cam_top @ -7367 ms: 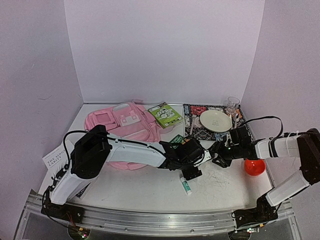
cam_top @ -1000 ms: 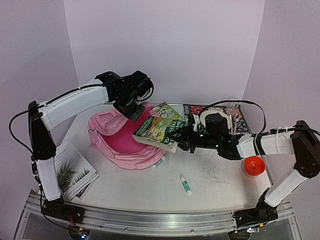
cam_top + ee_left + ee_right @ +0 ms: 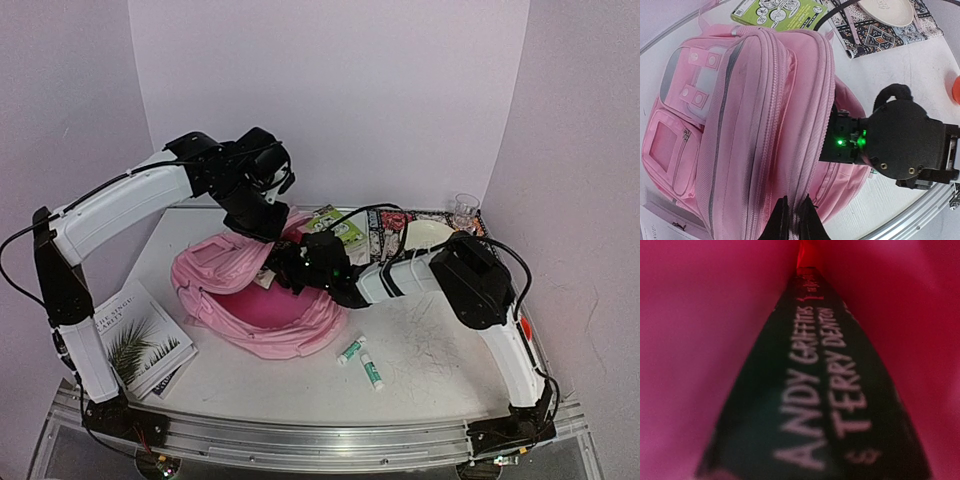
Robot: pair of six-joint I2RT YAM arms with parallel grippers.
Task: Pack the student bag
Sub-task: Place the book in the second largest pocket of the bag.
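Observation:
The student bag (image 3: pixel 250 300), a big pink backpack, lies left of centre with its mouth gaping toward the right. My left gripper (image 3: pixel 794 220) hangs above it, shut on the zipped edge of the upper flap (image 3: pixel 262 225) and holding it lifted. My right gripper (image 3: pixel 296 268) reaches into the mouth from the right, its fingertips hidden inside. The right wrist view shows a dark book (image 3: pixel 825 405), its spine with white author names running away from the camera between pink lining on both sides. That book sits in the right gripper's grasp.
A green booklet (image 3: pixel 335 225) lies behind the bag, beside a patterned mat (image 3: pixel 390 220) with a plate (image 3: pixel 428 232) and a glass (image 3: pixel 464 208). Two small tubes (image 3: pixel 351 350) (image 3: pixel 372 371) lie in front. A palm-leaf book (image 3: pixel 140 335) rests at the left edge.
A second ago the right gripper held the book outside the bag's mouth. It has moved left and carried the book inside. The left gripper still holds the flap up.

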